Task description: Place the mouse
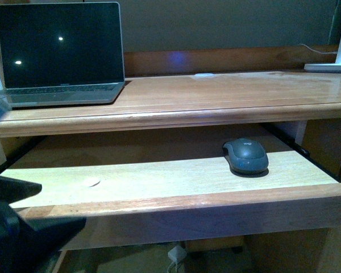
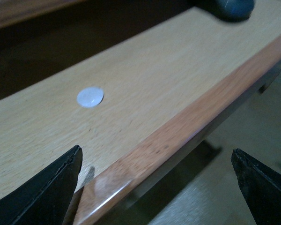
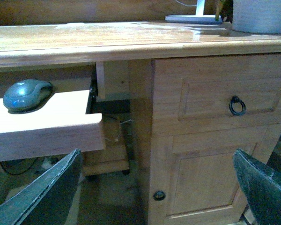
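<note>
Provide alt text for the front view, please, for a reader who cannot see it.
A dark grey mouse sits at the right of a pulled-out tray beneath a desk top. An open laptop with a dark screen stands on the desk's left; part of the left arm shows bottom left.

Mouse (image 1: pixel 246 156) on a desk's pull-out tray (image 1: pixel 159 179)
It lies near the tray's right end, well apart from a small round white spot (image 1: pixel 93 183) towards the left. Above, an open laptop (image 1: pixel 59 54) with a dark screen stands on the desk top (image 1: pixel 216 94), back left.
</note>
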Motion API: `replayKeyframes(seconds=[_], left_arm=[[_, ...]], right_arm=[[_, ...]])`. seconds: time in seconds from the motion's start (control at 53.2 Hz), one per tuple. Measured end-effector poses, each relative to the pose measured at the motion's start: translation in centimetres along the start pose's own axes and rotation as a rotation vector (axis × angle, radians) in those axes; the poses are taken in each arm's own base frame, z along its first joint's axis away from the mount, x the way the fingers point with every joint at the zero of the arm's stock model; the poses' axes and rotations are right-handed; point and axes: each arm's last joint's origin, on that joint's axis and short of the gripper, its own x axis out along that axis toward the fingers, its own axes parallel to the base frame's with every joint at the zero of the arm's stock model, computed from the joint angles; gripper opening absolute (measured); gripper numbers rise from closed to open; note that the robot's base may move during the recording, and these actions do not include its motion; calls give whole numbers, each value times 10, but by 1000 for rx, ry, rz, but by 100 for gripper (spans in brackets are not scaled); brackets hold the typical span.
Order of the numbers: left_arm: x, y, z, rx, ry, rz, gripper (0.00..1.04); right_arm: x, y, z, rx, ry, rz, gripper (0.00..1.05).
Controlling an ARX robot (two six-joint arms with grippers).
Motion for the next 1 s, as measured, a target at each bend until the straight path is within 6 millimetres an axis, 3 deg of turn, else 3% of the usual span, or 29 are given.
replayKeyframes(seconds=[0.169, 0.244, 0.545, 0.639, 0.695, 0.996], left_arm=[[-35, -22, 35, -220, -160, 52, 97], [-49, -33, 41, -283, -182, 105, 97], [-102, -67, 28, -355, -264, 393, 97], [-117, -79, 15, -254, -364, 575, 83], [-126, -82, -3, -202, -381, 645, 71], [-125, -69, -43, -146, -365, 679, 11]], right_arm=[[0, 0, 0, 0, 0, 0, 97], [0, 0, 0, 0, 0, 0, 97], [0, 0, 0, 0, 0, -1, 97], [0, 0, 0, 0, 0, 0, 97], [0, 0, 0, 0, 0, -1, 97], [0, 0, -1, 15, 16, -17, 97]])
